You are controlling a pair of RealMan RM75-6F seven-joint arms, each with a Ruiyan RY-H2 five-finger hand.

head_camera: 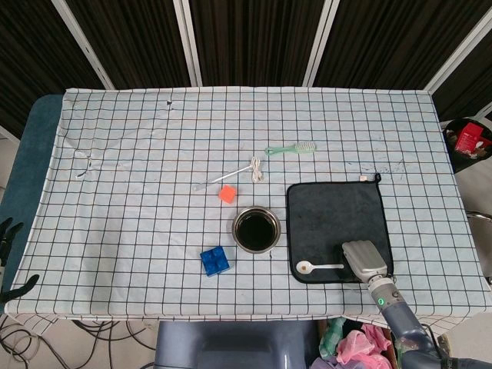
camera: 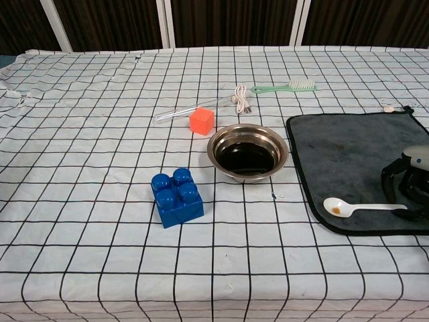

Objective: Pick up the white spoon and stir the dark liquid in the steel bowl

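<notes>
White spoon (head_camera: 317, 267) lies on dark mat (head_camera: 334, 207), right of steel bowl (head_camera: 257, 229) holding dark liquid (head_camera: 257, 228); right hand (head_camera: 364, 260) over its handle end, finger state not discernible. Chest view: fingers (camera: 402, 184) curled down around handle tip, grip unclear; blue brick (camera: 177, 196) near bowl.

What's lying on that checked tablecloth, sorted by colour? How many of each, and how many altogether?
White: 2, the spoon and the cable
Blue: 1, the toy brick
Orange: 1, the cube
Green: 1, the brush
Steel: 1, the bowl
Dark grey: 1, the mat
Clear: 1, the thin tube
Total: 8
</notes>
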